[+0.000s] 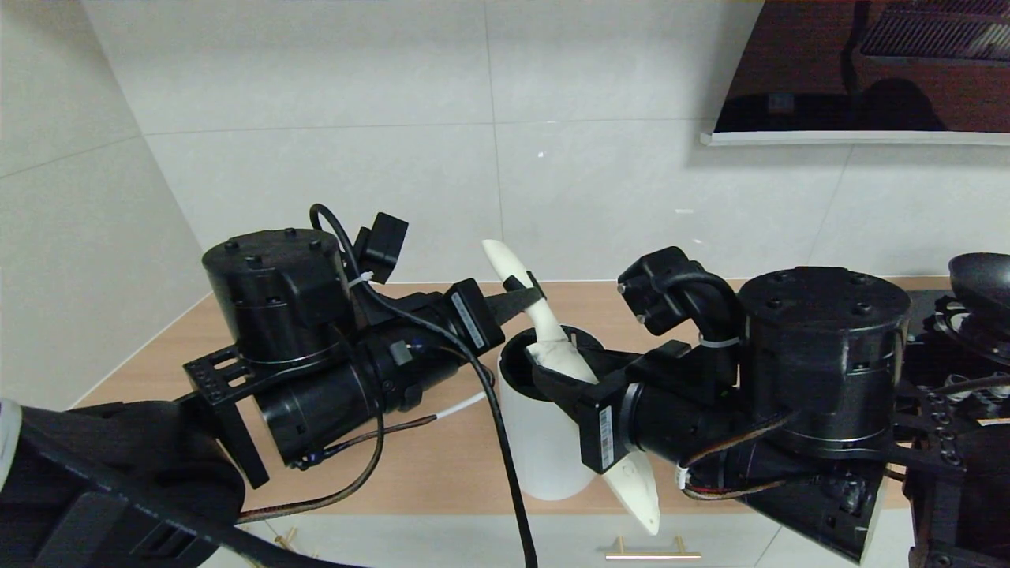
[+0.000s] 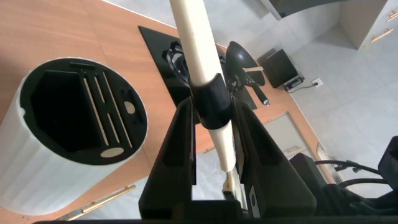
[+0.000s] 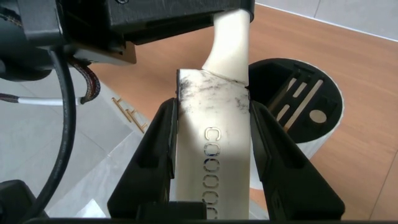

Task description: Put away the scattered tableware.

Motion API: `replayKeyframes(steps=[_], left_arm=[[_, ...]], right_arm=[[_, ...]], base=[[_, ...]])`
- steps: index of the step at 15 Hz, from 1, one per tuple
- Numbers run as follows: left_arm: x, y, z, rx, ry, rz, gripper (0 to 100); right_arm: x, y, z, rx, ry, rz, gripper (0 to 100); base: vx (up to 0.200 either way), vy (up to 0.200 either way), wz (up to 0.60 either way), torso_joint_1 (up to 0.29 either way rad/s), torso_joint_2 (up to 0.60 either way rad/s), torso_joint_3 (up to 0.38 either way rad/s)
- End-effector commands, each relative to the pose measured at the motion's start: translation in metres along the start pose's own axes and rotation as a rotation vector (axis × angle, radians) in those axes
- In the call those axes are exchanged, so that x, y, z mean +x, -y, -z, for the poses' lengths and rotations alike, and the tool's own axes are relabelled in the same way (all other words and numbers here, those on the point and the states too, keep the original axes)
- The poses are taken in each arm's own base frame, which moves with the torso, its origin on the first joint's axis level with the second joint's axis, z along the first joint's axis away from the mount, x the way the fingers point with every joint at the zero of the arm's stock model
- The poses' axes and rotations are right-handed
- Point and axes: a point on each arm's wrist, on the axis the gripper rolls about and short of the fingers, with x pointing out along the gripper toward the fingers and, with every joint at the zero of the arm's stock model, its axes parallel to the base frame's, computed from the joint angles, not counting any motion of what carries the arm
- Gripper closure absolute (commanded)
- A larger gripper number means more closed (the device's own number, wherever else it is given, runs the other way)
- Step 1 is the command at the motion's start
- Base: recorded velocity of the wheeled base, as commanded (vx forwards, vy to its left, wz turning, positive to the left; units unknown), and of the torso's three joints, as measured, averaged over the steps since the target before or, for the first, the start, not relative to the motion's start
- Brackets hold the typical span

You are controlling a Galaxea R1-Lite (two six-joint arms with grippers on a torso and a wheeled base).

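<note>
One surface (image 1: 426, 473): wood top along tiled wall; dark pan (image 1: 978, 276) at its right end.
Holder (image 1: 544, 450): white cylinder, upright on surface, black slotted insert in its mouth.
Left tool (image 1: 522, 290): clenched on handle end of white utensil (image 1: 552, 331), above holder's mouth, wall side.
Right tool (image 1: 572, 364): clenched across utensil's flat blade part, fingers on both narrow edges, just over holder's near rim.
Utensil, where: in the air btwn both tools, tilted; handle end up twd wall, pointed tip down past holder's front, over surface's front edge. Not in any slot.
Utensil, type: prob. a knife w/ wide flat blade; can't be sure.
Handling (judged): stiff, light, smooth & likely slippery. If ceramic, brittle, w/ tip and edge apt to chip on holder's rim. Best hold = handle, well back from blade. A blade hold is OK on flat faces only and needs firm squeeze. Tip must go first into a slot, so handle-end grip is the one to keep.
Head view adds: whole length, tilt, tip, both tools at once.
Left wrist view adds: holder (image 2: 37, 168) from above w/ long narrow slots (image 2: 102, 109), none blocked.
Right wrist view adds: row of small ovals down blade (image 3: 214, 137), dark smudges near its top; neither legible from head.
</note>
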Motion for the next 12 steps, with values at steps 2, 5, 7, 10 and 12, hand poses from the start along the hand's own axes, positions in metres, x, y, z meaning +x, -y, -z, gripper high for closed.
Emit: replayKeyframes(steps=[2, 5, 7, 10, 12], left_arm=[[-0.001, 0.002, -0.002, 0.001, 0.006, 0.006, 100], [-0.002, 0.004, -0.004, -0.018, 0.014, 0.015, 100], [-0.001, 0.005, -0.005, -0.019, 0.016, 0.017, 100], [-0.001, 0.006, -0.006, -0.017, 0.024, 0.018, 100], [-0.001, 0.009, -0.009, -0.016, 0.046, 0.01, 100]], right_arm=[[0.0, 0.0, 0.0, 0.0, 0.002, 0.0, 100], [0.0, 0.0, 0.0, 0.001, 0.0, 0.0, 0], [0.0, 0.0, -0.001, 0.002, 0.003, 0.0, 0], [-0.002, 0.0, -0.003, 0.004, 0.011, 0.0, 0], [-0.008, 0.005, -0.011, 0.011, 0.039, 0.011, 0]], base=[[0.0, 0.0, 0.0, 0.0, 0.0, 0.0], [0.0, 0.0, 0.0, 0.0, 0.0, 0.0], [0.0, 0.0, 0.0, 0.0, 0.0, 0.0], [0.0, 0.0, 0.0, 0.0, 0.0, 0.0], [0.0, 0.0, 0.0, 0.0, 0.0, 0.0]])
